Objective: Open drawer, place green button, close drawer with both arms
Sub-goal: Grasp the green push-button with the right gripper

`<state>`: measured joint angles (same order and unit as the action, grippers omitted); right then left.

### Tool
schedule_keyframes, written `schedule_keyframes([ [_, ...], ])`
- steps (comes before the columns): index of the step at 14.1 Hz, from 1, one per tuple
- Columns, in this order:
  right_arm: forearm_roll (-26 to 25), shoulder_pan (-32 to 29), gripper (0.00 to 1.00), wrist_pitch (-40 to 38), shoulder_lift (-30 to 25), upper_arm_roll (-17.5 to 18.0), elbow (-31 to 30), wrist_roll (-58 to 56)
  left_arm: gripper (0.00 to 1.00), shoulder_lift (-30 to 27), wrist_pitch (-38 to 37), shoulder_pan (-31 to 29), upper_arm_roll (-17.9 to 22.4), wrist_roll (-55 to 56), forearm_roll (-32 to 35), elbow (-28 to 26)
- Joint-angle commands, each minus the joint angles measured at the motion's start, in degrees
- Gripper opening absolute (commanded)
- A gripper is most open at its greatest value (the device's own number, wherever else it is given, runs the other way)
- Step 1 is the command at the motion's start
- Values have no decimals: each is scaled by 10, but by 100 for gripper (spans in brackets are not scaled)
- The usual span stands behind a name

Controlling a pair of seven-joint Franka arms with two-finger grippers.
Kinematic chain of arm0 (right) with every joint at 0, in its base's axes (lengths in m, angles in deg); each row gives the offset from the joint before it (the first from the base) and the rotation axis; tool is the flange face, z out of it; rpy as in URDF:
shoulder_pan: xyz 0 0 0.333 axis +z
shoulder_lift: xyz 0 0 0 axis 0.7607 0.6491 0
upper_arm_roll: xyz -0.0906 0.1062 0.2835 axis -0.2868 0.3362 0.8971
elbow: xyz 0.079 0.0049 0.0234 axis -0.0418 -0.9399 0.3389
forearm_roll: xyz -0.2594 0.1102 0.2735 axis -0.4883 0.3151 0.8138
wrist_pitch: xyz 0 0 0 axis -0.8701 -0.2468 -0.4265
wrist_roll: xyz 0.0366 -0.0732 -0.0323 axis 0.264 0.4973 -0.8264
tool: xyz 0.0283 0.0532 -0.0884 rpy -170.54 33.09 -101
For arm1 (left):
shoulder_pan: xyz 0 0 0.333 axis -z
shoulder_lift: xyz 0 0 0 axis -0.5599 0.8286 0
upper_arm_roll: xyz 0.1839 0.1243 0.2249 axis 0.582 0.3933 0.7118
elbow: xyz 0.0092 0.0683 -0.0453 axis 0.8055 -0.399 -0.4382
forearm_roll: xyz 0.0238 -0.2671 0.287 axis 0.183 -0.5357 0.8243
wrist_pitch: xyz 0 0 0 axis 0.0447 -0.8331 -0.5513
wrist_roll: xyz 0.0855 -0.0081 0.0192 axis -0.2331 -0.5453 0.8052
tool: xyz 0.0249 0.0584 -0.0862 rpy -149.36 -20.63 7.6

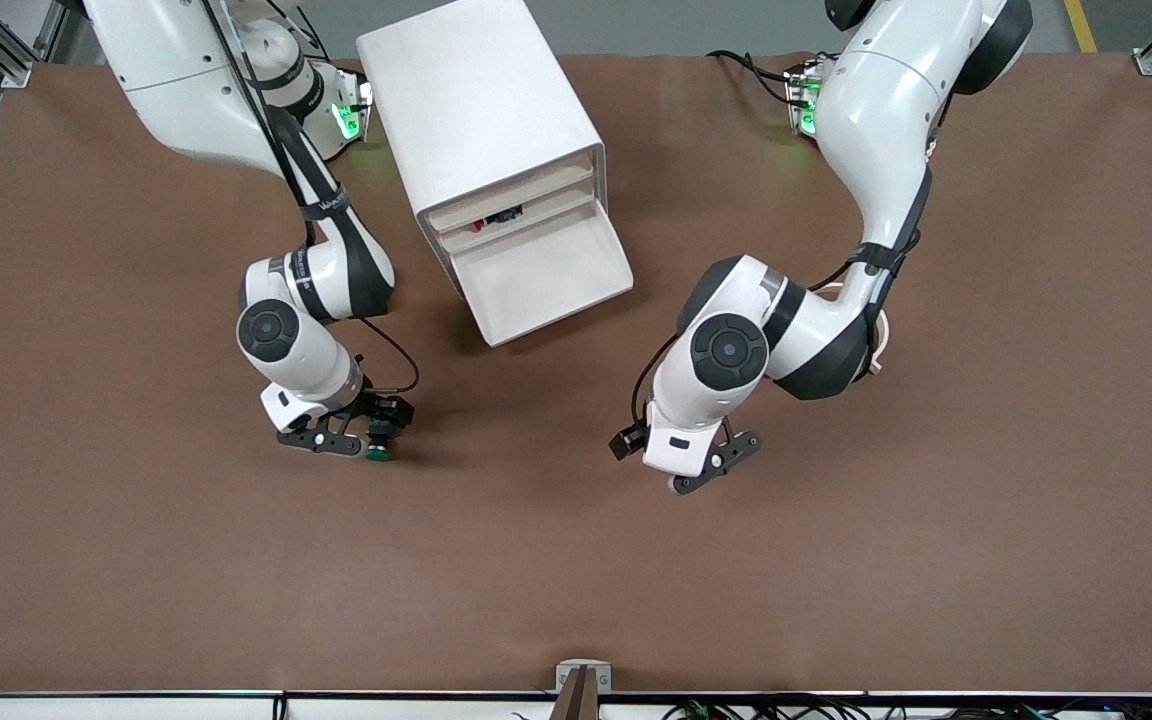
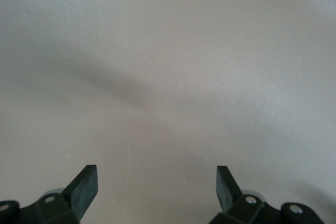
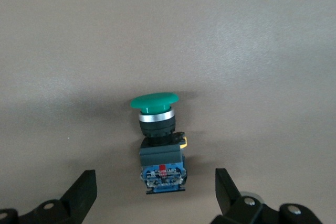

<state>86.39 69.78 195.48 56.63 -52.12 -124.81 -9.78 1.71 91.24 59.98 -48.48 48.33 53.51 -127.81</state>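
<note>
Lying on the brown tabletop (image 1: 576,560) toward the right arm's end, the button (image 1: 377,449) is the thing nearest the front camera, at about 7 o'clock from the cabinet. Its green cap (image 3: 154,102) points away from the wrist and its black-and-blue body (image 3: 163,169) sits between the spread fingers (image 3: 83,192) of the right gripper (image 1: 348,441), which hangs low over it. In the right wrist view there is a clear gap on each side of the body, so the fingers are open and touch nothing.

At about 3 o'clock from the button, well apart from it, the left gripper (image 1: 716,468) hovers over bare tabletop. Its fingers (image 2: 84,187) are also spread wide, and the left wrist view shows only plain surface between them.

Farther from the front camera, between the two arms, stands the white cabinet (image 1: 476,110), turned so that its front faces roughly 5 o'clock. Its lowest drawer (image 1: 546,280) is pulled out toward the front camera, a wide shallow white tray whose inside looks bare. Above it, in a slot of the cabinet front, a few small dark and red items (image 1: 498,217) show, too small to identify.

The right arm (image 1: 306,290) reaches down from its base at 10 o'clock of the cabinet; the left arm (image 1: 806,320) comes from 2 o'clock, its elbow bent toward the drawer's open end.
</note>
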Motion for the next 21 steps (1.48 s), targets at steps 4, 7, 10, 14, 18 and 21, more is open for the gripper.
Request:
schedule_keyframes([
  [4, 5, 10, 100, 29, 14, -4, -5, 9, 99, -14, 3, -3, -5, -2, 15, -16],
  [7, 4, 10, 100, 35, 25, -4, 0, 9, 99, -12, 3, -2, -5, -3, 15, -16],
  [10, 4, 11, 97, 46, 33, -4, -1, 9, 99, -12, 3, -3, -4, -2, 15, -16],
  [14, 4, 11, 78, 44, 33, -4, -1, 9, 99, -14, 3, -4, -5, -2, 15, -16],
  [18, 4, 11, 39, 39, 33, -4, 0, 9, 99, -14, 3, -4, -5, -3, 15, -16],
  [21, 4, 10, 10, 38, 33, -4, 1, 10, 99, -14, 3, -8, -4, -2, 15, -16],
])
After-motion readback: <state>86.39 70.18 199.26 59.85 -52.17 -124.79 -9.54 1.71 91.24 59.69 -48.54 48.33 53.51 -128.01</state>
